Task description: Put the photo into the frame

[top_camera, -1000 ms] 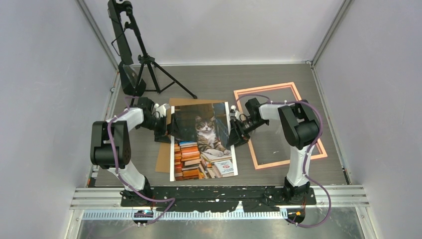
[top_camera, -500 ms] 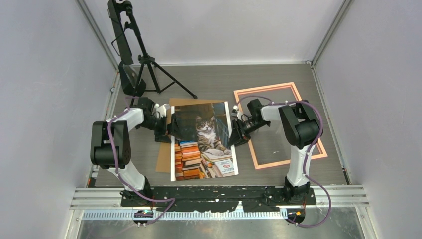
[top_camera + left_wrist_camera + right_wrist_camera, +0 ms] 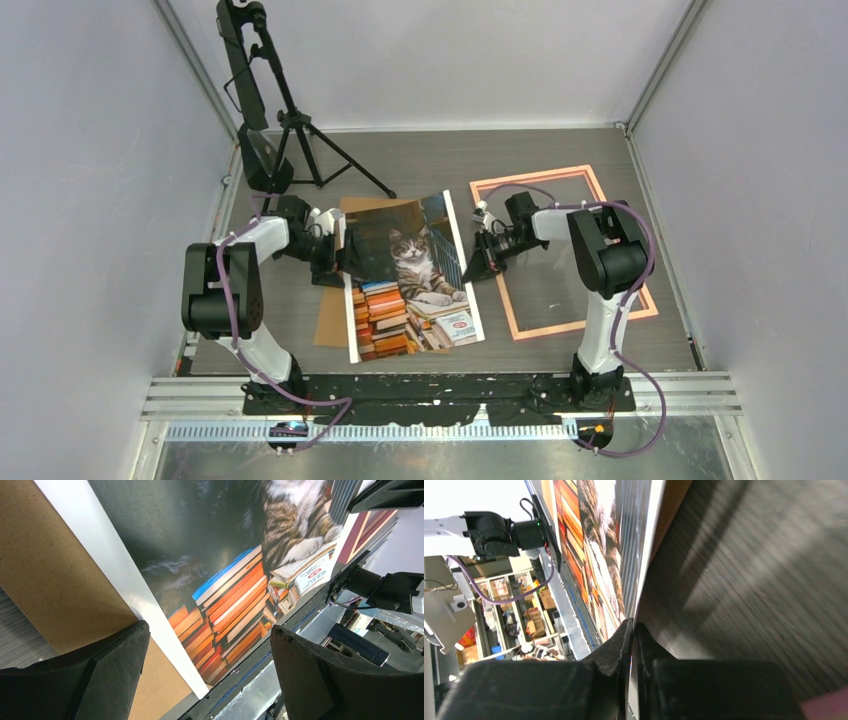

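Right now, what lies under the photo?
A brown backing board lies beneath the photo. Only the board's left strip and far edge show. The rest is covered, so anything else under there cannot be seen.

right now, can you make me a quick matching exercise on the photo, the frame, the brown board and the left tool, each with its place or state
Things:
1. photo
2. frame
3. brown board
4. left tool

Places or states:
A. open, at the photo's left edge
B. flat on the table, to the right of the photo
C. right edge pinched in the shut right tool
D. partly covered by the photo

Pairs: 1-C, 2-B, 3-D, 4-A
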Available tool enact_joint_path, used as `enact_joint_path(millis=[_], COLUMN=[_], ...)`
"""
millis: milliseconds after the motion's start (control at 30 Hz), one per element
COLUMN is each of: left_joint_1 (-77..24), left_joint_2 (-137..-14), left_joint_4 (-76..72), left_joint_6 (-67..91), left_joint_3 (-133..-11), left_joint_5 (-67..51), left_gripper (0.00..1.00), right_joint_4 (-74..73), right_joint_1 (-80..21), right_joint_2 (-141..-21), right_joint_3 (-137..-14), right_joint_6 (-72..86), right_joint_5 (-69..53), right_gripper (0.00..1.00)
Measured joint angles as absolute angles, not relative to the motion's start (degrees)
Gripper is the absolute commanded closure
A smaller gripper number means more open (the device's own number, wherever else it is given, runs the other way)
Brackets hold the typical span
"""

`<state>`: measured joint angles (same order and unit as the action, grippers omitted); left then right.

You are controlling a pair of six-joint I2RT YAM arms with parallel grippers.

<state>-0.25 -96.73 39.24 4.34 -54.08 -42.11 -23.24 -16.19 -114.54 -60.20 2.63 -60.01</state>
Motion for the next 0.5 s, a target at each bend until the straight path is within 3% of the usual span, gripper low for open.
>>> enact_joint_path(millis=[500], left_joint_1=[-0.5], left_joint_2=[-91.3], left_joint_4=[38.7], left_joint_6=[4.3], left_joint_3=[-56.3], left_joint_5=[-40.9], left_gripper=[0.04], right_joint_4=[-28.3], right_joint_1=[-14.0], right_joint_2=[-104.1], right_joint_3=[-65.7], right_joint_6=[1.2], right_joint_5=[-54.5], right_gripper=[0.95])
